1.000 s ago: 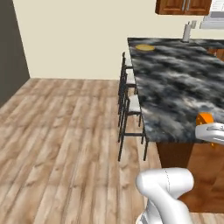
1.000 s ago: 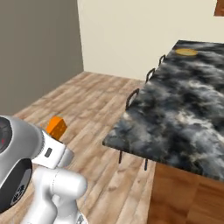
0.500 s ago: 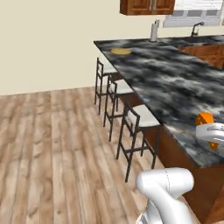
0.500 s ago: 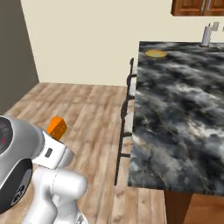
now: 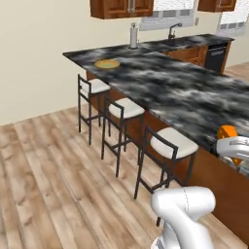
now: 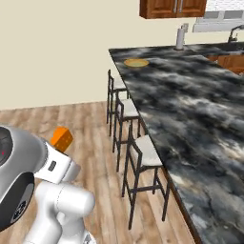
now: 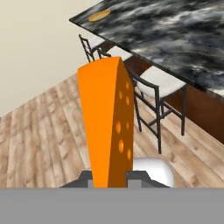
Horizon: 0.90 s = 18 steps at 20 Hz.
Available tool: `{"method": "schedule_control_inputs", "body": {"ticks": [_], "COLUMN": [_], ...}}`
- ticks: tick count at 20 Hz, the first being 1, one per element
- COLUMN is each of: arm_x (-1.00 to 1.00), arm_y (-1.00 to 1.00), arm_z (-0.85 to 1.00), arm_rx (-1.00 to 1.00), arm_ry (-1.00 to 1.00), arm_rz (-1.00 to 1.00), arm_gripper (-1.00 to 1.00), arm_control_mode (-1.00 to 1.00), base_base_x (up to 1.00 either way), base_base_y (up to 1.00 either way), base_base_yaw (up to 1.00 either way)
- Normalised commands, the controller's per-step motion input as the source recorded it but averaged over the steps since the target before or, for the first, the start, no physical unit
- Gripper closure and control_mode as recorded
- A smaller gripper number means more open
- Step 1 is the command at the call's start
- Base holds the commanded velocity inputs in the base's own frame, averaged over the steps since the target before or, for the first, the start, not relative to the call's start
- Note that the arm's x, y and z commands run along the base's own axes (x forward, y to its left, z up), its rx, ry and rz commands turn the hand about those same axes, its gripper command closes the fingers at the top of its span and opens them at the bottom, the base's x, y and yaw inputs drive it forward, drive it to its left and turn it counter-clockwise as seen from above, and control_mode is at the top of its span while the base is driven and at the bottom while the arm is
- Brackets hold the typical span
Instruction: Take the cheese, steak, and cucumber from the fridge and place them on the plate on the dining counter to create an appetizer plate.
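My gripper (image 7: 108,177) is shut on the cheese (image 7: 107,127), an orange wedge with holes that stands up between the fingers. The same cheese (image 5: 226,132) sits at the hand on the right of the left base view, and low on the left (image 6: 62,138) of the right base view. The yellow-rimmed plate (image 5: 107,63) lies near the far corner of the dark marbled dining counter (image 5: 180,92), well away from the hand. Plate (image 6: 136,62) and dining counter (image 6: 190,109) also appear in the right base view. The fridge, steak and cucumber are out of view.
Three white-seated bar stools (image 5: 170,143) line the counter's near side over the wooden floor (image 5: 48,170). A paper towel roll (image 5: 133,36) and a sink faucet (image 5: 171,30) stand at the far end, with wooden cabinets (image 5: 121,7) above and a dark appliance (image 5: 214,56) at the back right.
Both base views have swung round with the base, so the counter, stools and plate now appear from a new angle. The cheese stays in the shut gripper.
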Motion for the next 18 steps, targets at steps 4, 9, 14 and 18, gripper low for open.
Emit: {"method": "schedule_control_inputs", "body": {"ticks": [4, 9, 14, 18], "arm_x": [0.0, 0.0, 0.0, 0.0], "arm_y": [0.0, 0.0, 0.0, 0.0], "arm_z": [0.0, 0.0, 0.0, 0.0], "arm_rx": [0.0, 0.0, 0.0, 0.0], "arm_ry": [0.0, 0.0, 0.0, 0.0], "arm_rz": [0.0, 0.0, 0.0, 0.0], "arm_gripper": [1.0, 1.0, 1.0, 1.0], "arm_control_mode": [1.0, 1.0, 1.0, 1.0], "base_base_x": [1.0, 1.0, 1.0, 1.0], "base_base_y": [1.0, 1.0, 1.0, 1.0], "base_base_yaw": [-0.52, -0.51, -0.47, -0.41]}}
